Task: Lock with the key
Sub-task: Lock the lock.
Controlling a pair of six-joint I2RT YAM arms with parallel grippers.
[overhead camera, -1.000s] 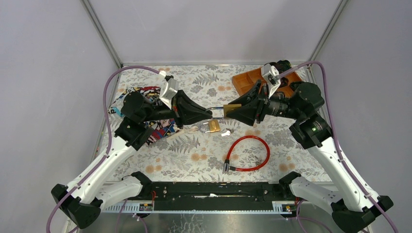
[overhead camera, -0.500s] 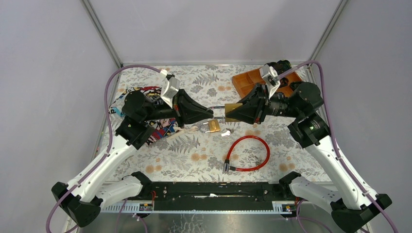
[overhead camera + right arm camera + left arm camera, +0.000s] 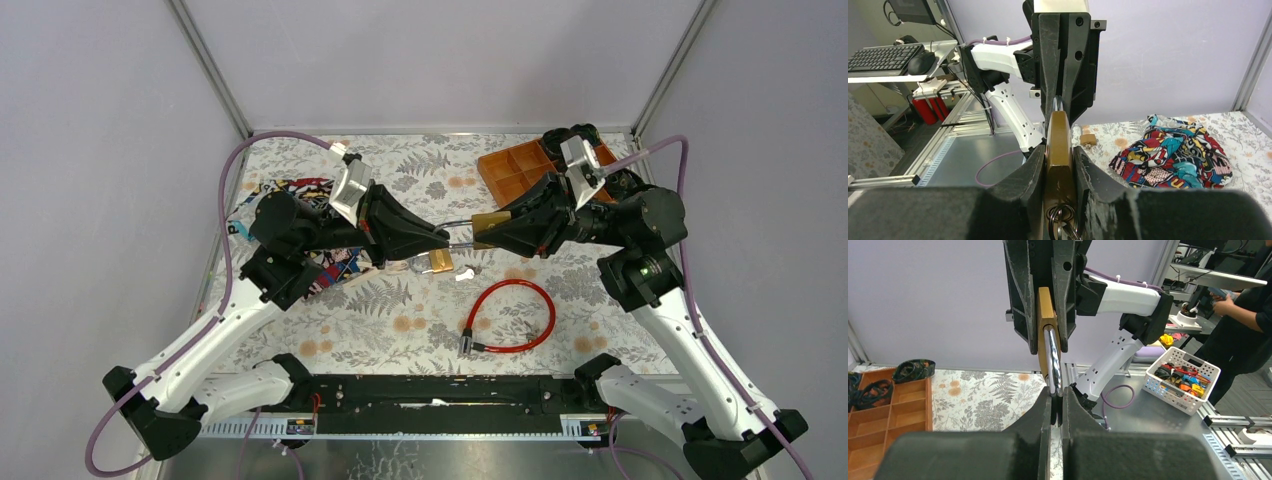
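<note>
A brass padlock (image 3: 487, 221) is held in the air between both arms. My right gripper (image 3: 480, 232) is shut on its brass body (image 3: 1059, 142), and a key ring (image 3: 1061, 216) hangs at the body's near end between the fingers. My left gripper (image 3: 446, 238) is shut on the tip of the chrome shackle (image 3: 1053, 357), which stands out from the body (image 3: 1046, 315). The two grippers face each other tip to tip. A second brass padlock (image 3: 438, 261) lies on the mat just below them, with a small key (image 3: 465, 272) beside it.
A red cable lock (image 3: 511, 315) lies on the mat in front of the right arm. A wooden compartment tray (image 3: 517, 166) with black coils stands at the back right. A colourful cloth (image 3: 303, 228) lies under the left arm. The floral mat (image 3: 400, 320) covers the table.
Both grippers have shifted a little to the right with the padlock between them. The right wrist has swung to the right. The right gripper has closed on the brass body; the left grip is unchanged.
</note>
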